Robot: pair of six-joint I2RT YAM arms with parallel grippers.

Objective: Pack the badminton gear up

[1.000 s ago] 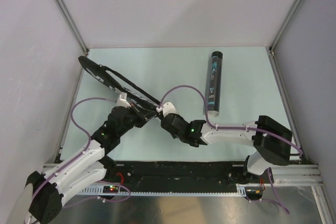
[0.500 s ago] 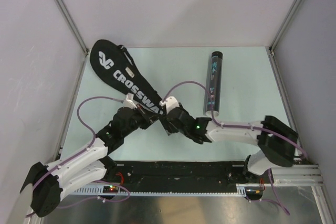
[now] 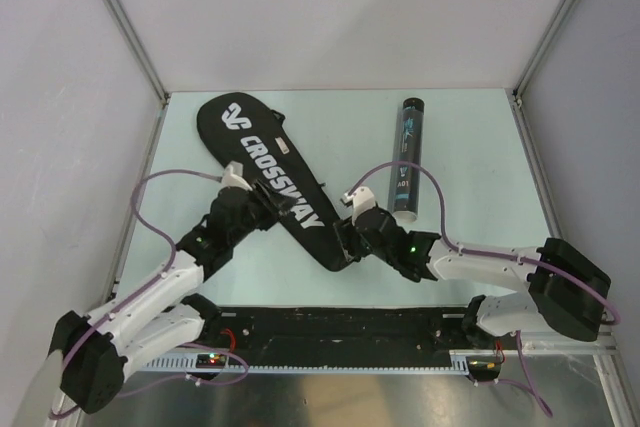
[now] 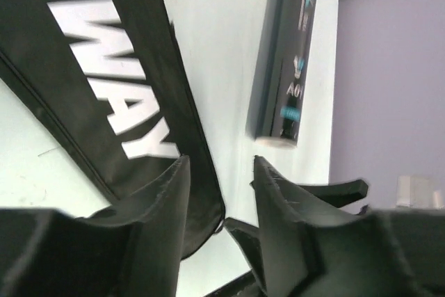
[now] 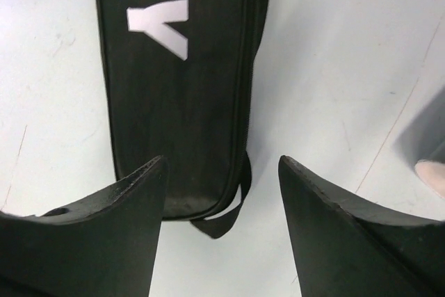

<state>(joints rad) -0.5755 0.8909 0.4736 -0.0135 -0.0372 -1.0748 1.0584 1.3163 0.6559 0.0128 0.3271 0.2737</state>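
- The black racket bag (image 3: 275, 182) lies flat on the table (image 3: 480, 197). It slants from the far left corner down to the near middle.
- Your left gripper (image 3: 257, 197) is by the bag's left edge, near its middle. Its fingers are apart and hold nothing.
- Your right gripper (image 3: 348, 242) is over the bag's thin end. Its fingers are wide apart and hold nothing.
- The long black tube (image 3: 406, 157) lies to the right of the bag, not touching it.

Matt cloth racket bag (image 3: 272, 176) (glossy tube (image 3: 407, 157))
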